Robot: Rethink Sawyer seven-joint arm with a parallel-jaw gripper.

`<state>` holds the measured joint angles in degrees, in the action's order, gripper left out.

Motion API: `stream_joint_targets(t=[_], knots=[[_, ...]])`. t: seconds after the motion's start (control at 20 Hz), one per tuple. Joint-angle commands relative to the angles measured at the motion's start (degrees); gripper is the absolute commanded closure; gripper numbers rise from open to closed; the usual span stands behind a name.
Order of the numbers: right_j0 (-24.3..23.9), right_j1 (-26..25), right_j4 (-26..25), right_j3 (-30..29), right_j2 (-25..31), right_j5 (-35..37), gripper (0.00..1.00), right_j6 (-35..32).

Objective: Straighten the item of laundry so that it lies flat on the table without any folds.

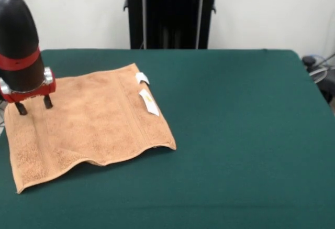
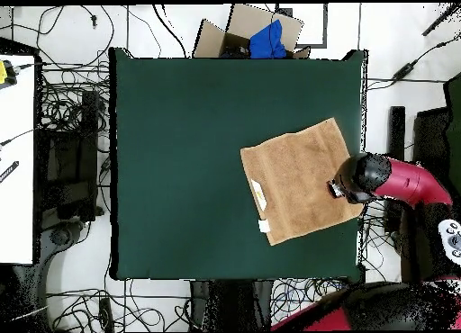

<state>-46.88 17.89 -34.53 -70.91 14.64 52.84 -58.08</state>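
Observation:
The orange-tan towel (image 1: 94, 119) lies spread out on the dark green table (image 1: 235, 134), near its left side in the front view. Its near edge waves up slightly off the cloth. Two small white tags (image 1: 146, 95) sit on its right edge. My gripper (image 1: 34, 105) hangs over the towel's far left part, its two dark fingers (image 1: 21, 108) apart with nothing between them, their tips at or just above the fabric. In the overhead view the towel (image 2: 297, 181) lies toward the table's right edge, and the gripper (image 2: 336, 188) is over its right side.
The table's edge (image 2: 360, 167) runs close beside the towel and the gripper. Cables, a cardboard box (image 2: 257, 32) with blue cloth and a white bench (image 2: 16, 158) surround the table on the floor.

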Motion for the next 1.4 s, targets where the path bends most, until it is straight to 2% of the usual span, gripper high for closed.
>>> stream_joint_targets(t=[0.05, 0.35, 0.55, 0.95, 1.4], knots=[[-15.2, 1.5, 5.0, -11.9, 15.7, -8.7, 0.0, 19.9], [-13.8, 1.9, 2.0, -9.8, 17.1, -5.3, 0.0, 18.4], [-14.7, 0.0, 1.4, -11.9, 16.4, -6.2, 0.0, 14.9], [-15.7, -1.1, 0.8, -16.8, 15.2, -11.6, 0.0, 9.8], [-15.8, 1.3, 0.3, -18.8, 16.0, -16.4, 0.0, 9.6]])
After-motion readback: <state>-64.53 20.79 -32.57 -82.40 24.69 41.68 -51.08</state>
